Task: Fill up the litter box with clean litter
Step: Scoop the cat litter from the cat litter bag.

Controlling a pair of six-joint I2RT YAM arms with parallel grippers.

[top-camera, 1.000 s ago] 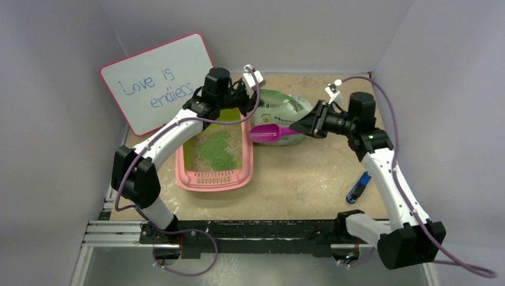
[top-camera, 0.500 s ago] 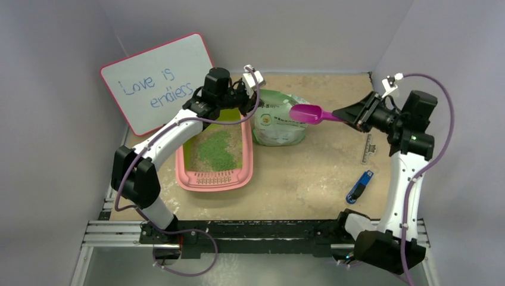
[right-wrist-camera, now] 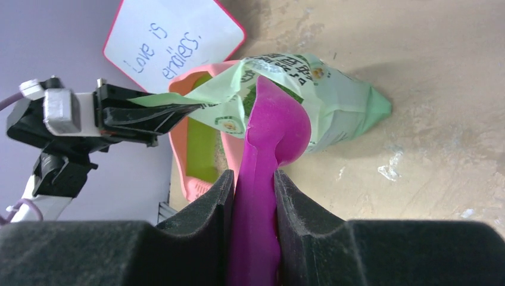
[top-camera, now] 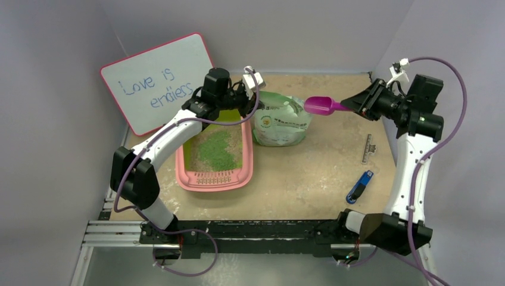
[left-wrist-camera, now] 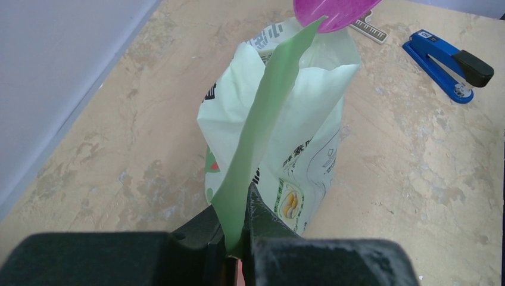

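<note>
A rectangular pink plastic litter box point(top-camera: 215, 185) with rounded corners and a slotted grille lip at its near end is seen lying on the left half of the mottled beige table point(top-camera: 309, 173), under the left arm. A lime-green inner wall is shown at its far end. Fine green clean litter point(top-camera: 215, 149) is heaped as a loose patch in the middle of the floor, with paler sandy material around it.

Just to the right of the box, a pale green printed bag point(top-camera: 280, 122) is stood upright. In the left wrist view, a long flap of its opened top is shown pinched flat between the pressed-together fingers of the left hand point(left-wrist-camera: 238, 235), so that the mouth is held open; from above, this grip is largely hidden by the wrist. The flap drawn sideways by that hand is also shown in the right wrist view, with the box behind the bag.

A magenta plastic scoop point(top-camera: 319, 106) is held by its handle in the right hand point(top-camera: 352, 107), the fingers being closed against both sides of it. From above, the bowl is seen raised just beside the bag's upper right corner; whether anything is carried in it cannot be told.

A pink-framed whiteboard point(top-camera: 156, 83) with handwriting is leaned against the far left wall. A blue stapler point(top-camera: 359, 186) and a small ruler point(top-camera: 368, 149) are lain on the right side of the table, well apart from the box.
</note>
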